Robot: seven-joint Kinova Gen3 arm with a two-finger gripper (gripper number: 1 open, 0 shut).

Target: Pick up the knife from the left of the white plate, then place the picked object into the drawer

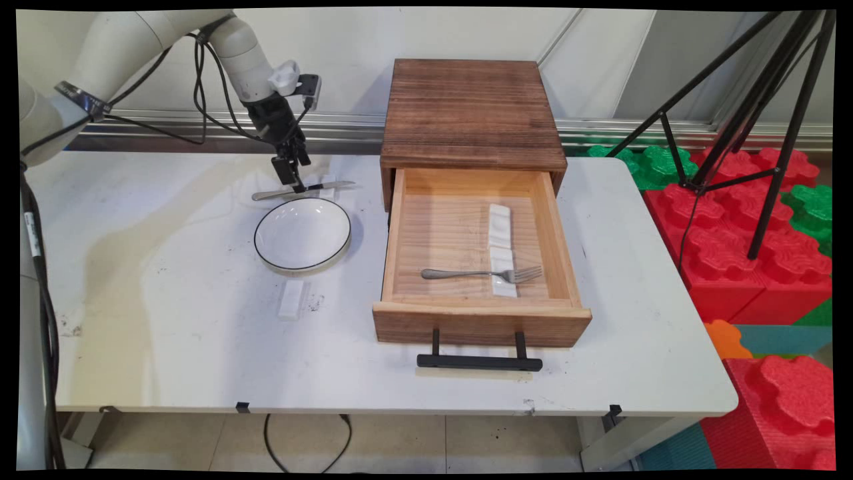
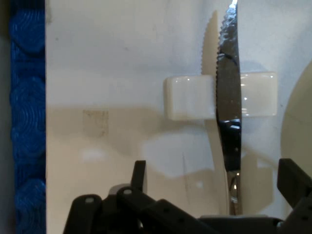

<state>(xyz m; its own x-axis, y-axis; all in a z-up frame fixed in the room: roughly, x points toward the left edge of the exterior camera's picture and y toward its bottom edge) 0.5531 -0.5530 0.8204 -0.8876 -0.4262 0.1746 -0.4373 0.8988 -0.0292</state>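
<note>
At the back of the white table, left of centre, low over a knife: black gripper, pointing down, jaws spread wide. Seen through the hand view, gripper astride the knife, one finger on either side, neither touching it; knife nearer one finger than the other, not centred. Nothing held. Serrated blade laid across a small white rest, handle end running down toward the linkage. Just on the near side of the knife, a white bowl with a dark rim, empty, its edge showing beside the rest in the hand view. Nearer the front, past the bowl, a second white rest lying bare on the table. To the right, well apart from the gripper, a wooden cabinet with its drawer pulled out; inside, a fork with its tines on one white rest, another rest just behind it
</note>
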